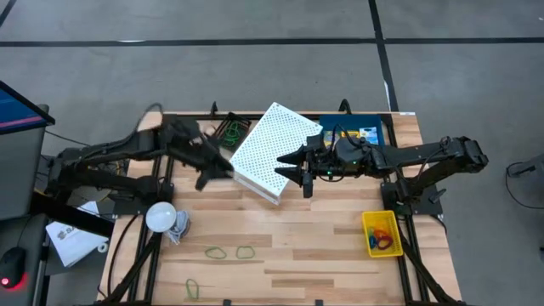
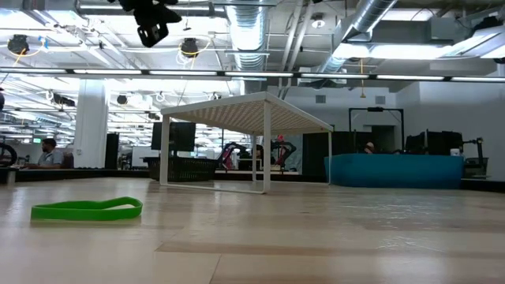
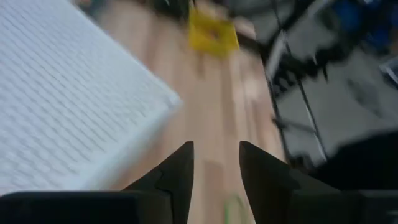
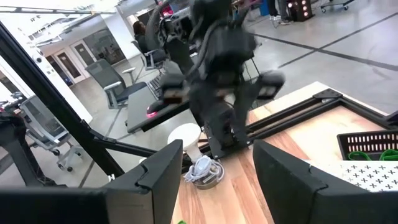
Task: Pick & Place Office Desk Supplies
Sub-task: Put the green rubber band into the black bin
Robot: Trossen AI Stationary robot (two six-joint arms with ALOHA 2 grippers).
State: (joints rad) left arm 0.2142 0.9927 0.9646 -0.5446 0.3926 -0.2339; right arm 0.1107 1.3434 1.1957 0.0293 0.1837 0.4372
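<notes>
My left gripper (image 1: 206,172) is only partly open and hovers in the air just left of a white perforated stand (image 1: 274,153); the low view shows it high above the table (image 2: 154,22). My right gripper (image 1: 295,171) is open and hovers over the stand's right part. The black mesh tray (image 1: 229,129) holds green loops. The blue tray (image 1: 361,133) sits partly under the right arm. The yellow tray (image 1: 382,232) holds an orange and a blue loop. Three green rubber bands (image 1: 217,252) (image 1: 245,252) (image 1: 192,287) lie flat on the wood near the front. The crayon packs lie in the blue tray.
The white stand (image 2: 245,118) rests on thin legs mid-table, with the black tray (image 2: 189,168) behind it. A white bulb-like object (image 1: 161,216) sits at the left front. One green band (image 2: 87,209) lies close to the low camera. Bare wood (image 1: 314,246) stretches between the stand and the near edge.
</notes>
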